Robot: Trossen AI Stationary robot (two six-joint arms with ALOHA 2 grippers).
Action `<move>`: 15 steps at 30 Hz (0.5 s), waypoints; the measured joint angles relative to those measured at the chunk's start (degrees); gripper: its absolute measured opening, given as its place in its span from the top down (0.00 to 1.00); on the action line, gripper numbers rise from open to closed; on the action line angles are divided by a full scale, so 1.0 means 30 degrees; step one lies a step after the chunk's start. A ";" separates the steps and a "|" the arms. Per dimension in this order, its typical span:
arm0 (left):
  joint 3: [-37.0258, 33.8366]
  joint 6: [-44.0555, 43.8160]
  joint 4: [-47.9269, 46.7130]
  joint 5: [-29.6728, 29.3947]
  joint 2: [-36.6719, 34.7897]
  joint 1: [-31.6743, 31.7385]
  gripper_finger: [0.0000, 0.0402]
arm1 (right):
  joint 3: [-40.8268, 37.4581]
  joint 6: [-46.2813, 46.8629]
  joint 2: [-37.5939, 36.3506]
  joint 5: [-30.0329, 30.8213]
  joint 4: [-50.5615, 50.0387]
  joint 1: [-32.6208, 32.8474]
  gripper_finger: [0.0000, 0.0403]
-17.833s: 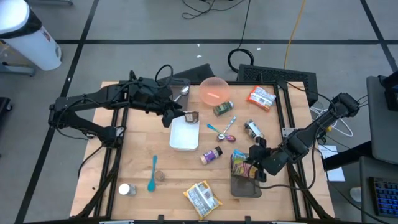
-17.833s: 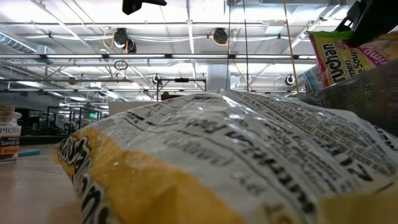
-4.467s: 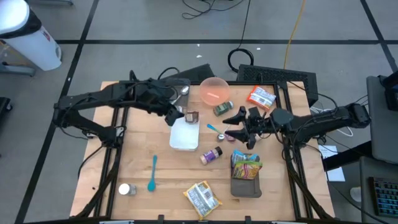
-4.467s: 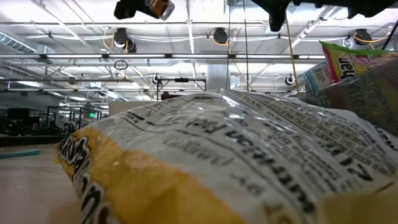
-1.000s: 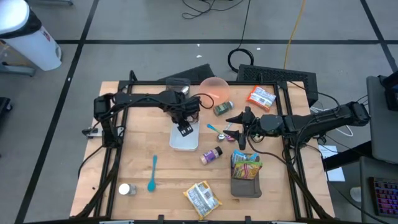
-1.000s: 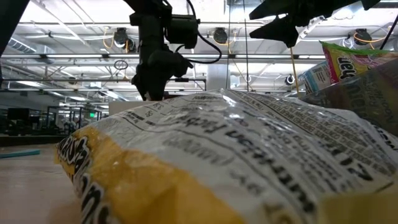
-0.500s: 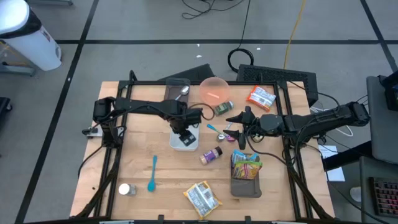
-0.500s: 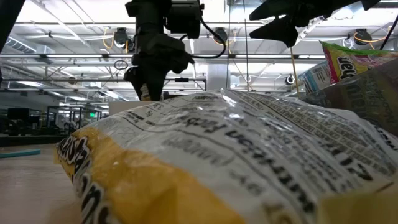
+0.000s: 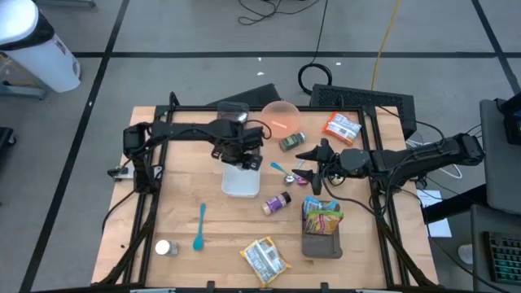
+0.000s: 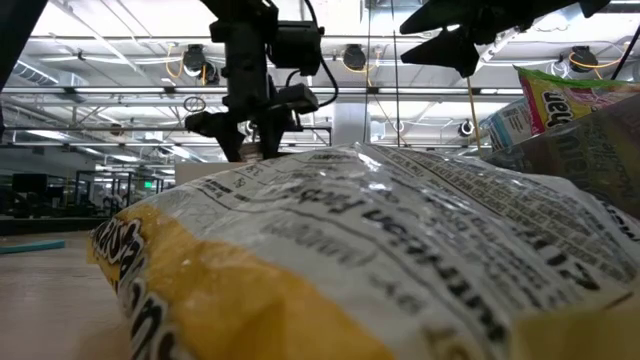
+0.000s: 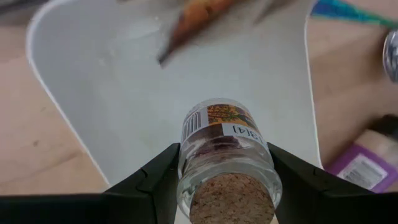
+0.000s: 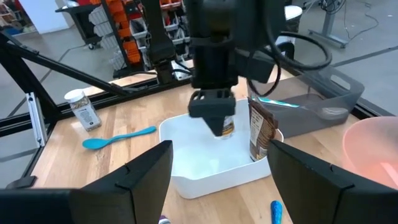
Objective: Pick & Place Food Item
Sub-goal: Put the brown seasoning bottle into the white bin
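Since half a second ago the left pincer (image 9: 241, 162) has drawn back toward the far edge of the white tray (image 9: 230, 185), turning at the wrist as it went; the right arm has not stirred. The left pincer is clamped on a small cork-stoppered spice jar (image 11: 225, 163), one finger on each side of the glass, and the jar hangs just above the tray's bare floor, cork end toward the wrist.

The risk, as I judge it, is in the letting go. The jar is smooth and round, so if it is dropped from a height or set down tilted it may roll across the tray or tip over the low rim. A brown pouch (image 12: 262, 129) leans against the tray wall just beside the pincer, and a sideways swing could knock it over.

The right pincer (image 9: 311, 168) waits with its fingers spread wide and empty, well off to the side, above a blue spoon (image 9: 278, 168) and a purple-labelled bottle (image 9: 278, 203). Beyond the left pincer sits a pink bowl (image 9: 282, 117); nothing but the brown pouch crowds the tray.
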 joint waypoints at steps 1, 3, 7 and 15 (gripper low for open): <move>0.0000 -0.0004 0.0020 -0.0058 0.0000 0.0145 0.51 | 0.0000 0.0006 0.0000 -0.0007 -0.0011 0.0000 0.37; 0.0000 -0.0002 -0.0018 -0.0345 0.0007 0.0382 0.51 | 0.0000 0.0000 0.0000 -0.0090 -0.0021 0.0000 0.37; 0.0002 0.0207 -0.0243 -0.0563 0.0139 0.0751 0.51 | 0.0000 -0.0007 0.0000 -0.0587 -0.0033 0.0000 0.37; 0.0000 0.1048 -0.1009 0.0232 0.1849 0.0704 0.51 | 0.0000 0.0000 0.0000 -0.1025 -0.0216 0.0000 0.37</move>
